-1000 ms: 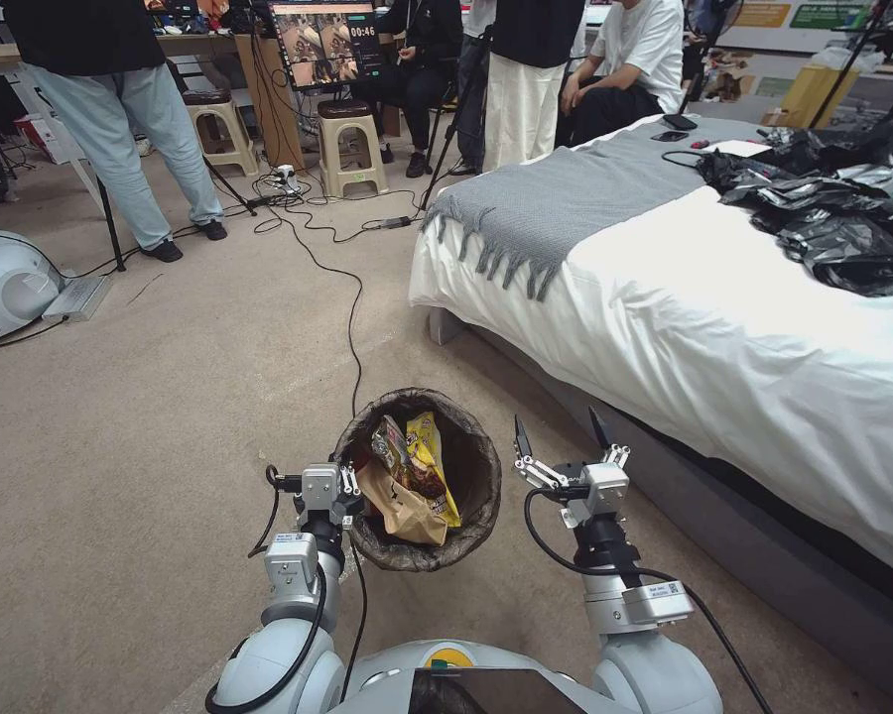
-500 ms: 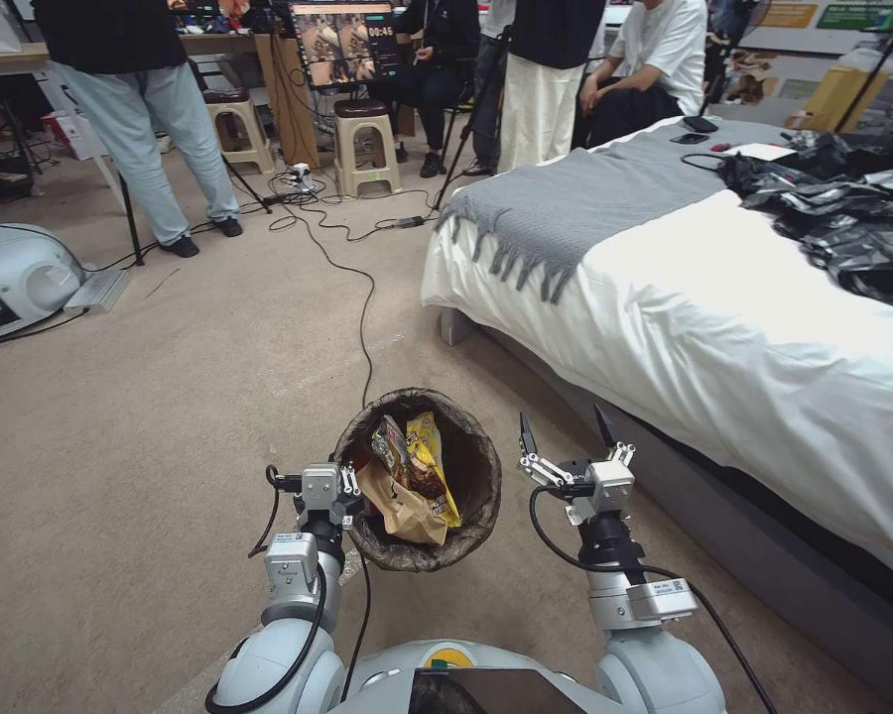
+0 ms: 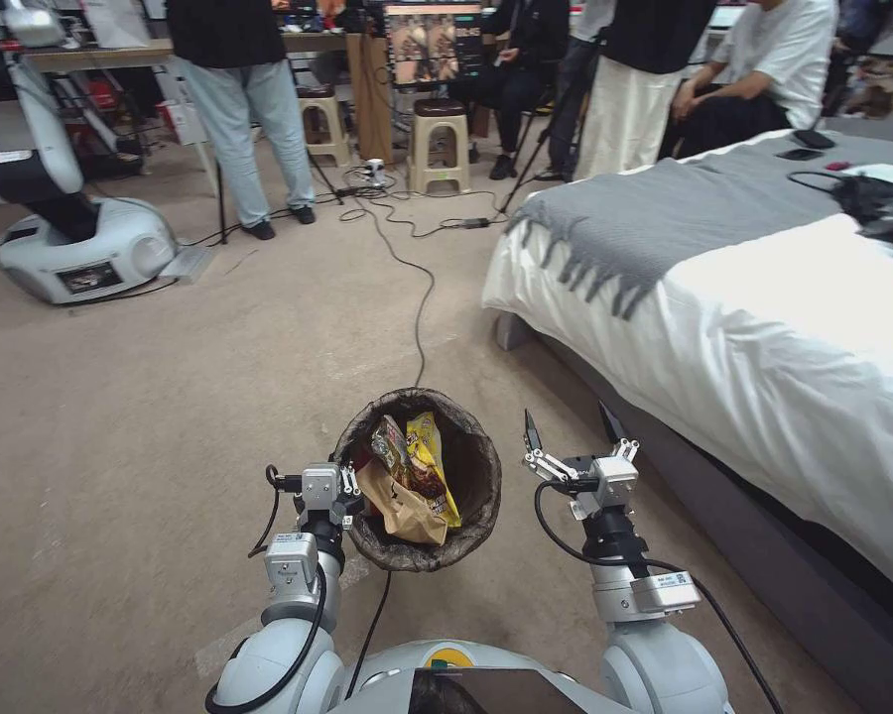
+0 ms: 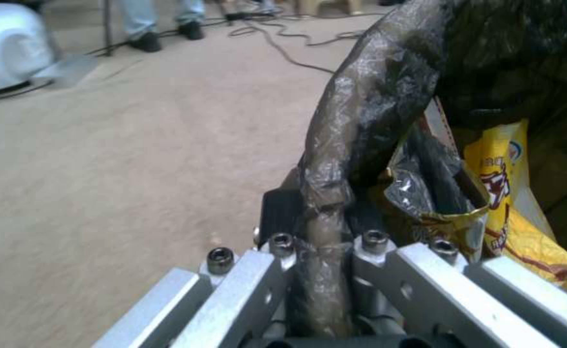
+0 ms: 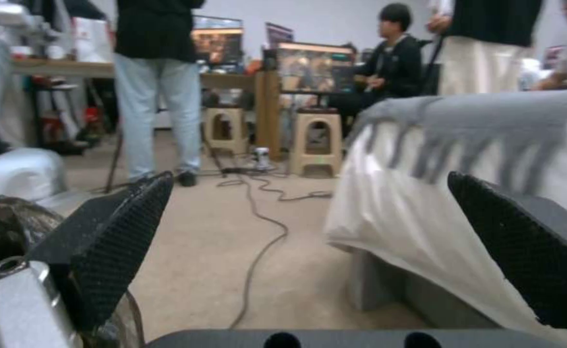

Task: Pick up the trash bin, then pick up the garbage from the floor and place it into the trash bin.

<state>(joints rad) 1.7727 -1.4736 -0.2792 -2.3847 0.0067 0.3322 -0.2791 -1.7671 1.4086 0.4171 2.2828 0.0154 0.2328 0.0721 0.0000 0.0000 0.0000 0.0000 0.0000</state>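
Camera has swung left since a second ago — bed (image 3: pixel 764 327) pushed toward the view's right edge, a parked white robot base (image 3: pixel 79 248) now in sight; the grippers and bin sit the same against the robot's body. Trash bin (image 3: pixel 471 466) is carried off the carpet just ahead of the torso, left gripper (image 3: pixel 345 493) clamped on its rim (image 4: pixel 325 241), fingers pinching the brown liner. Inside it: yellow snack wrappers (image 3: pixel 429 451) and a brown paper bag (image 3: pixel 397 511). Right gripper (image 3: pixel 570 431) is just beside the bin on its bed side, jaws spread wide, empty — the free arm for any floor litter. No loose litter visible on the carpet from here.
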